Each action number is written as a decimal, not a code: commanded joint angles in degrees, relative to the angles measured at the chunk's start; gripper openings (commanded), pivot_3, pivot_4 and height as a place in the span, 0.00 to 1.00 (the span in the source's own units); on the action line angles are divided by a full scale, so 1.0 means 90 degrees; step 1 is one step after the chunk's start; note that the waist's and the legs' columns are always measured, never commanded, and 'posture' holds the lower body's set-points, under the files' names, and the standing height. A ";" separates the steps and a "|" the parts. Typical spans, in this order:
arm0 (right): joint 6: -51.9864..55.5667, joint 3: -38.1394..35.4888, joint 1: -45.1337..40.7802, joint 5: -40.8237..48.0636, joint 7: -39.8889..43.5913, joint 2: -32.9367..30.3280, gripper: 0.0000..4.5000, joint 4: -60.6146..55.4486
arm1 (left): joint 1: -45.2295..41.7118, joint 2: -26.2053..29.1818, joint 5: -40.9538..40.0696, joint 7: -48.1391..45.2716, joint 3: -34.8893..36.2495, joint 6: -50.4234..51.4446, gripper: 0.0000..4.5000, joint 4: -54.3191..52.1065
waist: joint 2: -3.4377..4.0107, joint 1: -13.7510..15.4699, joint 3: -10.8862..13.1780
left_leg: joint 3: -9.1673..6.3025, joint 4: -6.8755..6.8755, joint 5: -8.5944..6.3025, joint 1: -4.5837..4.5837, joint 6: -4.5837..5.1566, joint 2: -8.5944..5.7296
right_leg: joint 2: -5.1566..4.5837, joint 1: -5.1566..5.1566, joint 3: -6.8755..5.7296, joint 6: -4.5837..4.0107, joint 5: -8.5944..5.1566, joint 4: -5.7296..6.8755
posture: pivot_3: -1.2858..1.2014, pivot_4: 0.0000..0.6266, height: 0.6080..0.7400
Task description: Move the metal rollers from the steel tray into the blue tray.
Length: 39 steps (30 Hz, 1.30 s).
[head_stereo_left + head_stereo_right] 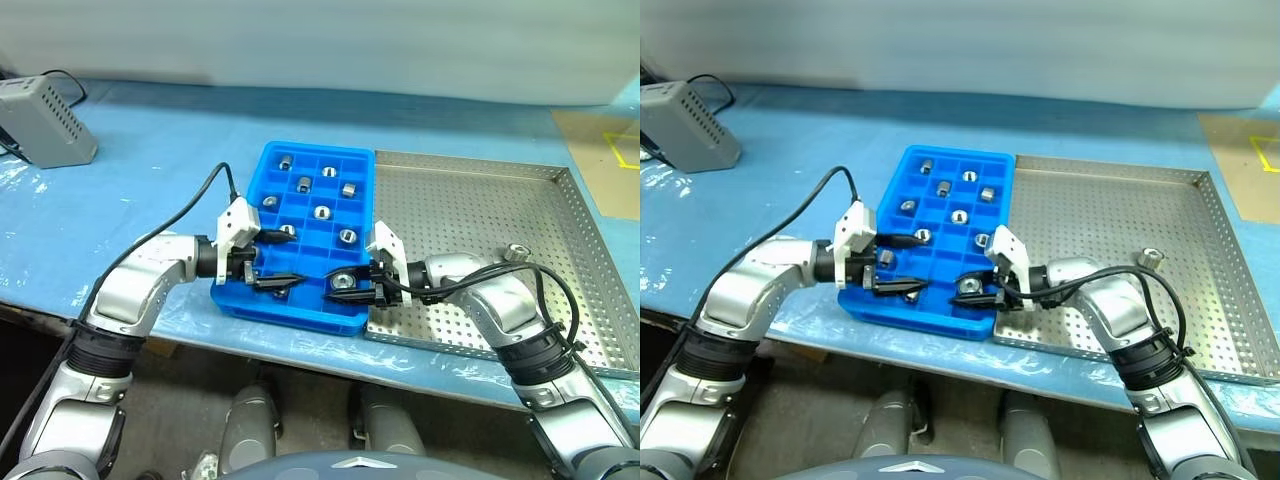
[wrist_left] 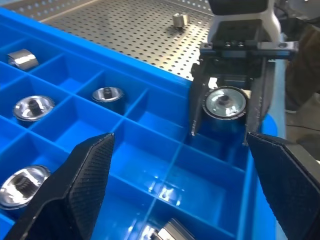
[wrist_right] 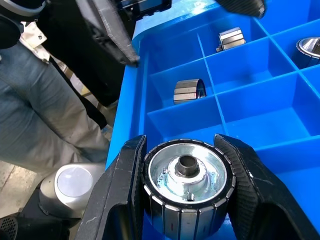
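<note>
The blue tray (image 1: pixel 300 300) lies on the table, left of the steel tray (image 1: pixel 470 200) and touching it. Several metal rollers (image 1: pixel 321 212) sit in its compartments. My right gripper (image 1: pixel 343 283) hovers over the blue tray's near right corner, shut on a metal roller (image 3: pixel 187 187) gripped by its ribbed side, hole facing the wrist camera. My left gripper (image 1: pixel 290 258) stands open with nothing between its fingers (image 2: pixel 82 185) over the blue tray's near left part, pointing at the right gripper (image 2: pixel 226 102). One roller (image 1: pixel 517 252) stands in the steel tray on the right.
A grey box (image 1: pixel 45 120) with a cable sits at the back left of the blue-covered table. A brown board with yellow tape (image 1: pixel 610 150) lies at the far right. The table's front edge runs just below both trays.
</note>
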 commanded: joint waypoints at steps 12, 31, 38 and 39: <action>-0.0079 -0.0259 0.0133 -0.0113 -0.0276 -0.0120 0.79 -0.0190 | -0.0324 0.0033 -0.0193 -0.0122 -0.0103 0.0199 1.00 -0.0170 | -0.0001 -0.0013 -0.0003 | 0.0000 0.0003 0.0002 0.0021 -0.0004 -0.0001 | 0.0000 0.0023 0.0003 0.0000 0.0000 0.0002 | 0.43 0.24 1.00; -0.1401 -0.3104 -0.0530 -0.0600 -0.1271 -0.1698 0.79 0.2617 | -0.1106 -0.0484 -0.0183 0.0156 -0.0208 0.0256 1.00 0.0469 | 0.0000 -0.0088 -0.0003 | 0.0002 0.0006 0.0001 0.0011 0.0002 -0.0009 | 0.0003 0.0014 0.0005 -0.0001 0.0000 -0.0001 | 0.40 0.24 1.00; -0.1471 -0.3488 0.0082 -0.0607 -0.1266 -0.2004 0.79 0.2714 | -0.1093 -0.0568 -0.0167 0.0154 -0.0306 0.0270 1.00 0.0424 | 0.0000 -0.0139 -0.0003 | 0.0003 0.0012 -0.0002 0.0008 0.0009 -0.0008 | 0.0004 0.0015 0.0005 -0.0001 0.0000 -0.0003 | 0.39 0.24 1.00; -0.1430 -0.3599 0.0097 -0.0555 -0.1333 -0.1974 0.79 0.2812 | -0.1099 -0.0572 -0.0163 0.0146 -0.0304 0.0257 1.00 0.0454 | 0.0000 -0.0157 -0.0003 | 0.0003 0.0014 -0.0003 0.0009 0.0010 -0.0008 | 0.0004 0.0016 0.0005 -0.0001 0.0000 -0.0002 | 0.39 0.24 1.00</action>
